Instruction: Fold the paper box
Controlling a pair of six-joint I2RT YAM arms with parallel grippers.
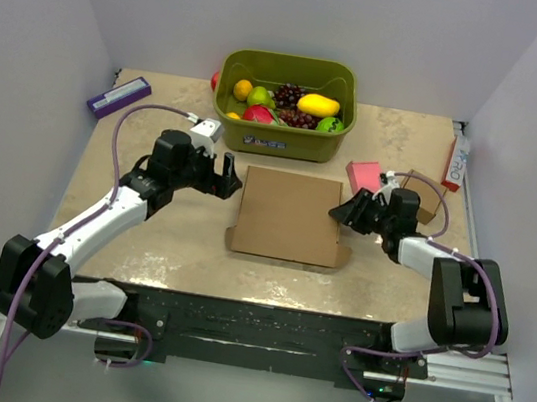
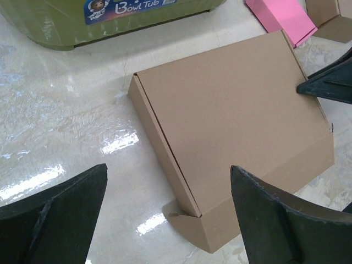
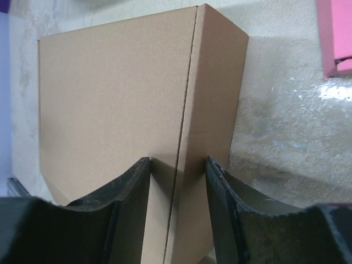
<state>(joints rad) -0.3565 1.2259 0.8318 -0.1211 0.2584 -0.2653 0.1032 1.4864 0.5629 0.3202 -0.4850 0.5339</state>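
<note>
My right pincer (image 3: 177,162) straddles the paper box's (image 3: 110,99) right edge, grip unclear; left pincer (image 2: 169,169) wide, near its left edge.

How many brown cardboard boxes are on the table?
2. The paper box lies in the middle; a small box sits to its right, past the pink block. No others show, though the tub could hide one.

One paper box (image 1: 287,214), one green tub (image 1: 279,142), one pink block (image 1: 361,176), one small cardboard box (image 1: 429,197), maybe seven fruits (image 1: 318,104).
</note>
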